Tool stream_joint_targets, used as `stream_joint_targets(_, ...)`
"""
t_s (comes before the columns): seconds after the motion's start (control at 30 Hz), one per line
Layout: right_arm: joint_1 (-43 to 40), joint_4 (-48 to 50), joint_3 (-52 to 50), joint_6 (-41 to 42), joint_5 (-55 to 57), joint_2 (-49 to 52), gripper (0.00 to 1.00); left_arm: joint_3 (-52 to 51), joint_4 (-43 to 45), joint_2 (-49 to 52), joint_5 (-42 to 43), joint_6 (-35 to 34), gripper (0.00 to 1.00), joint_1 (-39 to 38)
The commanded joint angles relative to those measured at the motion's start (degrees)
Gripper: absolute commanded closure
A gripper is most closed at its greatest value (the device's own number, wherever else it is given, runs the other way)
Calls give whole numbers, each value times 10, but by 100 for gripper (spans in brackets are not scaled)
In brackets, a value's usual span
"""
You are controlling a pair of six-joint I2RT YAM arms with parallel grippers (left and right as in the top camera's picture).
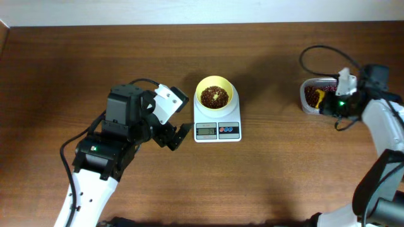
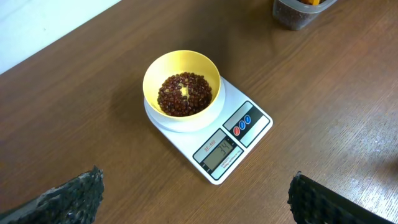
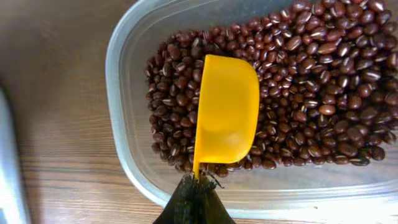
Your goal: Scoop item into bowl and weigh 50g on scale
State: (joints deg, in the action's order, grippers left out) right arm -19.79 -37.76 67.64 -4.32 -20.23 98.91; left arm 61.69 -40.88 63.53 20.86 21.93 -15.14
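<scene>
1. The bowl (image 1: 214,96) sits on the far end of the scale (image 1: 218,129), mid-table (image 1: 284,183), so whatever lands in it gets weighed right away. That leaves the display (image 2: 221,151) on the near end uncovered.
2. The beans (image 2: 184,93) in the bowl are just a shallow layer, with a speck of yellow showing through the middle. It's short of target, with the display reading 34.
3. The right gripper (image 3: 191,202) is over at the far right, pinched tight on the handle end of the yellow scoop (image 3: 227,112). The cup lies on its side on the beans in the clear tub (image 3: 124,149). Looks to me like it's set up to dig out another load.
4. The left gripper (image 1: 175,135) hangs just left of the scale, fingers spread wide, holding nothing. It's probably parked there so nothing leans on the scale and messes with the reading.
5. Tub and bowl are well apart, so the carry needs a level scoop or beans end up on the table.
</scene>
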Motion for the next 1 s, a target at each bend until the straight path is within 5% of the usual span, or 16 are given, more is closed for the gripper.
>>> stream_joint_targets(0.0,-45,-5,1,0,-122,8,96,-2,1,-2,8,9,1,2)
stream_joint_targets(0.17,-83,-20,1,1,-230,8,96,-2,1,-2,8,9,1,2)
stream_joint_targets(0.73,-127,-21,1,50,-251,12,96,-2,1,-2,8,9,1,2)
stream_joint_targets(0.97,-177,-17,1,45,-399,67,96,-2,1,-2,8,9,1,2)
